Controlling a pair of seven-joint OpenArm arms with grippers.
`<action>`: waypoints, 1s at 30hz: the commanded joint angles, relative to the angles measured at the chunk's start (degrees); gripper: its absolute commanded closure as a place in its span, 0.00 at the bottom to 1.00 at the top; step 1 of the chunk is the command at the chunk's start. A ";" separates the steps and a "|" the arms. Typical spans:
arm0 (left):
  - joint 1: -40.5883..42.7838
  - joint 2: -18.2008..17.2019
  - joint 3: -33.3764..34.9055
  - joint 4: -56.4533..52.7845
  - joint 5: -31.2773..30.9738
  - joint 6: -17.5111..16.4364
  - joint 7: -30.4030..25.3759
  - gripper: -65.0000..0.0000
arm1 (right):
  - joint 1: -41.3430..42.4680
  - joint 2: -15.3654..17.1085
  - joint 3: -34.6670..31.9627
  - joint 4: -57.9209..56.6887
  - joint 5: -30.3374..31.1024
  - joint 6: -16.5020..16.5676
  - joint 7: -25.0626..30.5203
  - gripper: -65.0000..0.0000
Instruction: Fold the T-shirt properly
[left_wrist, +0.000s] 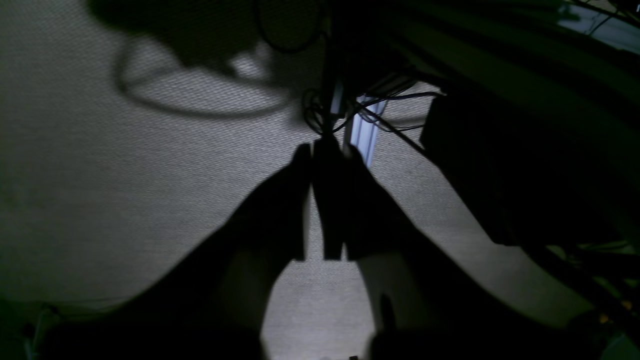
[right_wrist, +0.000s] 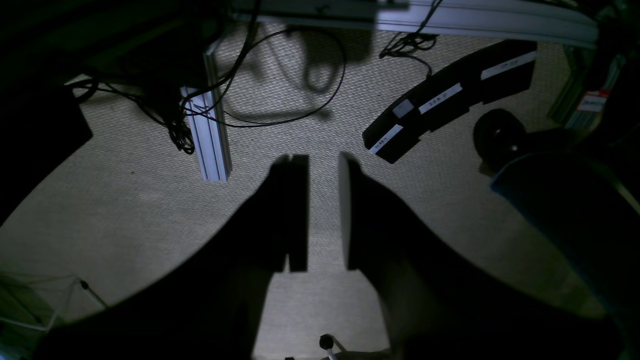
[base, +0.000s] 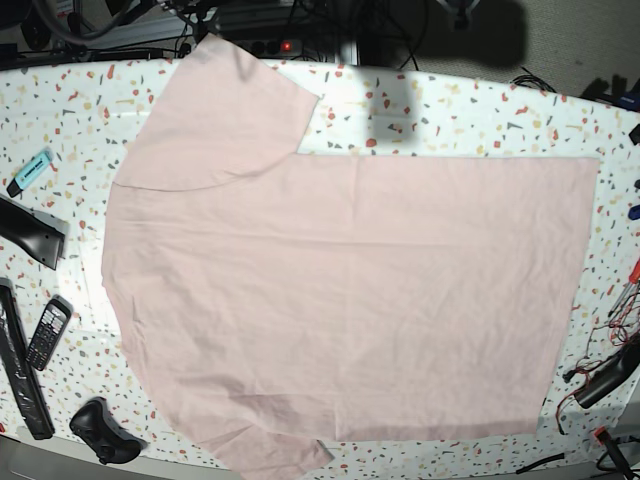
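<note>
The pale pink T-shirt (base: 340, 290) lies spread flat on the speckled table (base: 470, 110), plain side up. Its sleeves are at the left, one at the top left and one at the bottom edge, and its hem is at the right. Only the tips of both grippers show at the top edge of the base view. In the left wrist view my left gripper (left_wrist: 325, 150) hangs over grey carpet, jaws together, holding nothing. In the right wrist view my right gripper (right_wrist: 324, 160) hangs over the same carpet, jaws a small gap apart and empty. No shirt shows in either wrist view.
Left of the shirt lie a blue marker (base: 32, 170), a black handset (base: 47, 333), a long black bar (base: 20, 370) and a black controller (base: 100, 430). Cables and tools (base: 610, 370) lie at the right edge. On the floor stand an aluminium profile (right_wrist: 210, 135) and a black labelled device (right_wrist: 450, 100).
</note>
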 joint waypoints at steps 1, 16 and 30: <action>0.33 -0.33 0.07 0.39 -0.24 0.02 -0.15 0.93 | -0.35 0.33 0.02 0.26 0.28 0.33 0.37 0.83; 0.31 -0.46 0.07 0.39 -0.24 0.02 -1.51 0.93 | -0.35 0.35 0.02 0.26 0.26 0.33 1.70 0.83; 0.31 -0.46 0.07 0.39 -0.22 0.00 -1.68 0.93 | -0.37 0.35 0.02 0.26 0.26 0.33 2.32 0.83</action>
